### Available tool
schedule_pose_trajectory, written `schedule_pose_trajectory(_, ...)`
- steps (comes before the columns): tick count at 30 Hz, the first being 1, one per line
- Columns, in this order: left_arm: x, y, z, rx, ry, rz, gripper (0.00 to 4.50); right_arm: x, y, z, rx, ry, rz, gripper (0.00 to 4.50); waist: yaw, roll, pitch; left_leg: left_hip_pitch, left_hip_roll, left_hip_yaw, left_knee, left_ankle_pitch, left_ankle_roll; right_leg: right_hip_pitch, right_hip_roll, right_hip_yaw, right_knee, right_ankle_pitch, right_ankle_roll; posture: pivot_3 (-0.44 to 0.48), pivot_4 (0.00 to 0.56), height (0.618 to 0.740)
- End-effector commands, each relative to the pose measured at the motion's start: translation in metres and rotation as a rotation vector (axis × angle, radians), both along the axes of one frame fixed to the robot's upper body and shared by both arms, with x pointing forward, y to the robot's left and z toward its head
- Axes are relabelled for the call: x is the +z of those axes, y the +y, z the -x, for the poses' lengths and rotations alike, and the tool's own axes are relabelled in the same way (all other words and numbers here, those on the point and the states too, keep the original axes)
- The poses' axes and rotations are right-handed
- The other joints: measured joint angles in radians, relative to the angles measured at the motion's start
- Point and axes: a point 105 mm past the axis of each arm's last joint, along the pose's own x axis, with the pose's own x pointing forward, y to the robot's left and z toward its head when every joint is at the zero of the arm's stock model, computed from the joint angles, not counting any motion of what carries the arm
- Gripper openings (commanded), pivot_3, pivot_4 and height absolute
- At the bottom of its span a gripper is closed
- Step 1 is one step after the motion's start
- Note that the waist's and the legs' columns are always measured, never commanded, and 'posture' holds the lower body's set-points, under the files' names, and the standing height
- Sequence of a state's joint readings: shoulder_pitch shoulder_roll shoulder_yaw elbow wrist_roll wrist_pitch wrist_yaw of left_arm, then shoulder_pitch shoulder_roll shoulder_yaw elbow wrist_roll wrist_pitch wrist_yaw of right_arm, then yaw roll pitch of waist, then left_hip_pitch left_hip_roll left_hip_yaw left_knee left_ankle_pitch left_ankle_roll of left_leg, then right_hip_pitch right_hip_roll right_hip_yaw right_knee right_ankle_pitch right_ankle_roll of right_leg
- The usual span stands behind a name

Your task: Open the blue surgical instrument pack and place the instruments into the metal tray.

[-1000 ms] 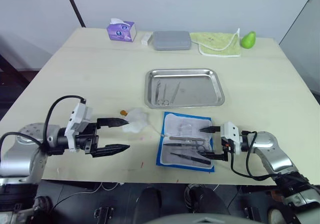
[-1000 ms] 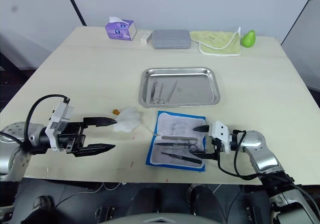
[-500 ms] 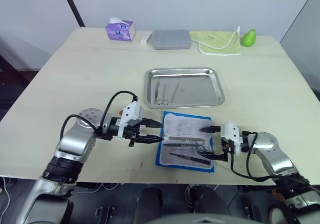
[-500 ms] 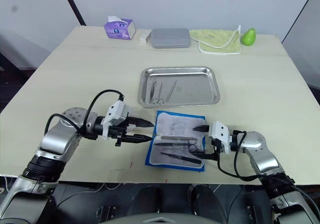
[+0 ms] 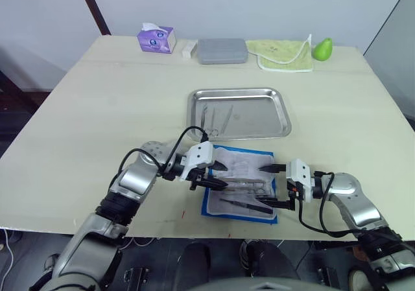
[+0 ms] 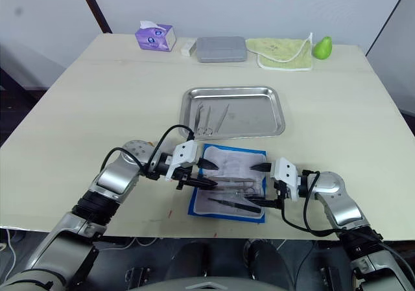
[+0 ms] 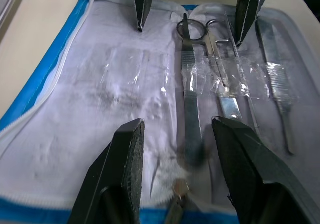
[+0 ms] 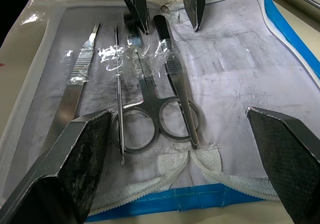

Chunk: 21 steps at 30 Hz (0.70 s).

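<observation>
Left gripper [image 5: 219, 175] over the left edge of the opened blue pack [image 5: 241, 182], jaws apart by roughly a finger's width, holding nothing, tips straddling the long tweezers [image 7: 191, 112] in the left wrist view; contact with the lining hard to tell. Moved in from the bare table on the left a second ago, now reaching across onto the pack; white crumpled wrapper that lay there now hidden behind the arm.

Pack flat on the table [image 5: 97, 103] near the front edge, lining up, instruments [image 8: 150, 102] side by side under clear strips: tweezers, scissors, a thin probe, a flat handle. More instruments [image 5: 215, 118] already in the left part of the metal tray [image 5: 280, 109], just beyond the pack.

Right gripper [image 5: 273, 186] at the pack's right edge, jaws wide apart, empty, one tip over the lining, the other near the blue border. Unchanged from before.

Tissue box [image 5: 156, 39], grey case [image 5: 222, 51], yellow cloth [image 5: 280, 56] and green pear [image 5: 322, 49] along the far edge.
</observation>
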State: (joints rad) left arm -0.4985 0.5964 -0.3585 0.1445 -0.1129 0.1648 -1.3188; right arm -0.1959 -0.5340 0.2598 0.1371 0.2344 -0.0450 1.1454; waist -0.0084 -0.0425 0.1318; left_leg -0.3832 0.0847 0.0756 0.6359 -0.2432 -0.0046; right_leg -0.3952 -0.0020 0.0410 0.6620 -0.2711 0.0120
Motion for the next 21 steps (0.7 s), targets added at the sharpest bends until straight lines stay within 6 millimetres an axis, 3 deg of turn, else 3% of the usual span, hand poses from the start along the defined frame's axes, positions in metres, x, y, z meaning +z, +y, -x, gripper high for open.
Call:
schedule_pose_trajectory(1, -0.007, -0.001, 0.001, -0.022, -0.009, -0.037, 2.30, -0.050, -0.014, 0.020, -0.037, 0.207, 0.131, 4.50, 0.000, 0.000, 0.000, 0.000, 0.000, 0.000, 0.000, 0.000, 0.000, 0.000, 0.000, 0.000, 0.000, 0.000, 0.000, 0.000, 0.150, 0.740)
schedule_pose_trajectory(4, -0.012, -0.001, 0.002, -0.027, 0.005, -0.051, 2.30, -0.050, -0.013, 0.021, -0.038, 0.209, 0.130, 4.50, 0.000, 0.000, -0.001, 0.000, 0.000, 0.000, 0.000, 0.000, 0.000, 0.000, 0.000, 0.000, 0.000, 0.000, 0.000, 0.000, 0.150, 0.740)
schedule_pose_trajectory(5, -0.013, -0.001, 0.002, -0.028, 0.014, -0.056, 1.78, -0.051, -0.013, 0.021, -0.038, 0.210, 0.130, 4.50, 0.000, 0.000, -0.001, 0.000, 0.000, 0.000, 0.000, 0.000, 0.000, 0.000, 0.000, 0.000, 0.000, 0.000, 0.000, 0.000, 0.150, 0.740)
schedule_pose_trajectory(7, -0.014, 0.000, 0.002, -0.028, 0.021, -0.066, 1.45, -0.051, -0.013, 0.021, -0.037, 0.211, 0.130, 4.50, 0.000, 0.000, -0.001, 0.000, 0.000, 0.000, 0.000, 0.000, 0.000, 0.000, 0.000, 0.000, 0.000, 0.000, 0.000, 0.000, 0.150, 0.740)
schedule_pose_trajectory(10, -0.015, 0.001, 0.001, -0.018, 0.033, -0.081, 0.07, -0.051, -0.012, 0.021, -0.037, 0.212, 0.131, 4.50, 0.000, 0.000, -0.001, 0.001, 0.000, 0.000, 0.000, 0.000, 0.000, 0.000, 0.000, 0.000, 0.001, 0.000, 0.000, 0.000, 0.150, 0.740)
schedule_pose_trajectory(21, 0.007, -0.002, -0.006, -0.023, 0.007, -0.112, 0.03, -0.064, -0.014, 0.019, -0.059, 0.233, 0.206, 4.50, -0.003, -0.002, -0.005, 0.002, 0.000, 0.000, 0.001, 0.000, 0.000, 0.001, 0.001, 0.000, 0.001, -0.002, -0.002, 0.000, 0.150, 0.740)
